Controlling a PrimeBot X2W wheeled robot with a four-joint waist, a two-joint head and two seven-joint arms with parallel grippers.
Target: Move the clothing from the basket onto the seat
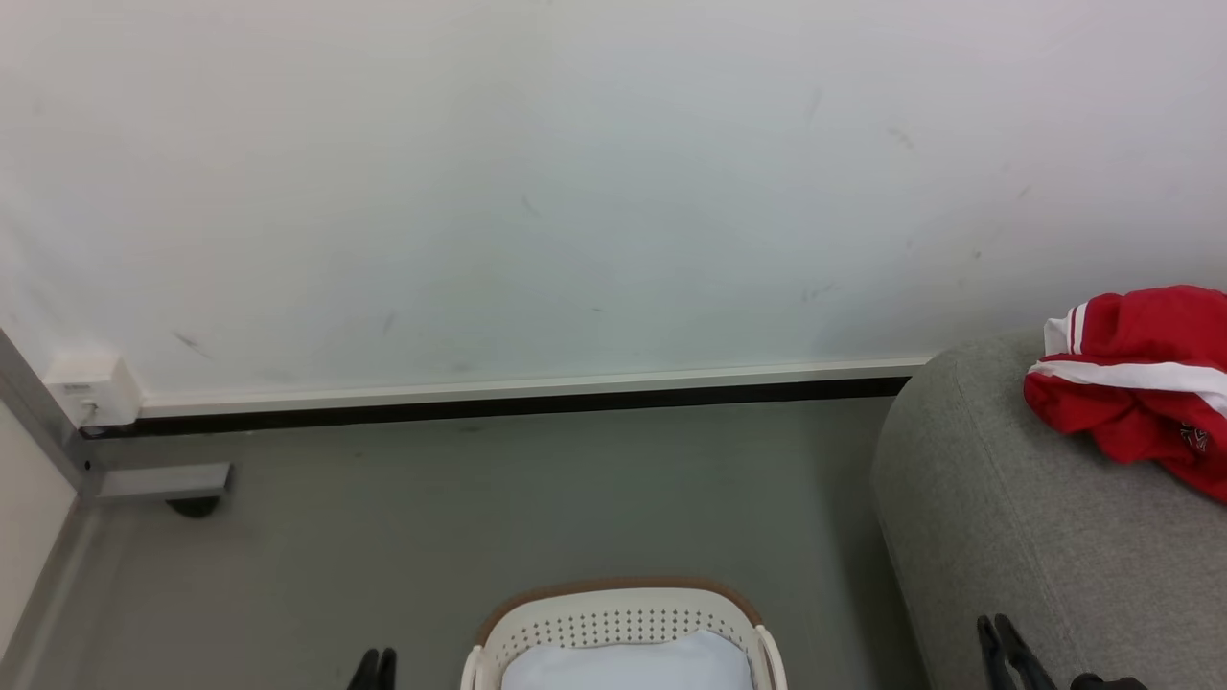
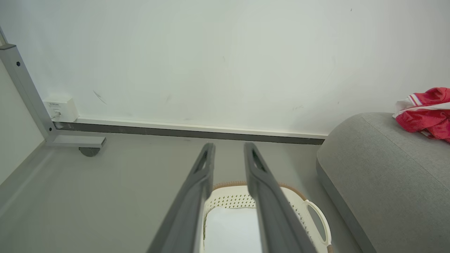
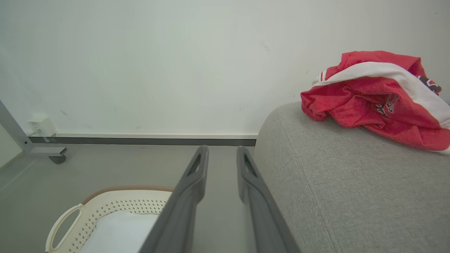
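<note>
The red jersey (image 1: 1141,383) with white stripes lies crumpled on top of the light grey sofa (image 1: 1016,537) at the right, also seen as the jersey (image 3: 372,95) on the sofa (image 3: 344,182). The white basket (image 1: 623,586) with a brown rim stands on the floor at bottom centre and holds a plain pale blue-white cloth (image 1: 623,666). My left gripper (image 1: 376,661) is left of the basket, open and empty, its fingers (image 2: 207,165) above the basket (image 2: 318,218). My right gripper (image 1: 995,628) is open and empty beside the sofa's end.
A white wall with a dark baseboard (image 1: 498,404) runs behind. At the left a grey metal frame leg on a caster (image 1: 163,482) stands below a white socket box (image 1: 86,388). Grey floor (image 1: 537,498) stretches between the basket and the wall.
</note>
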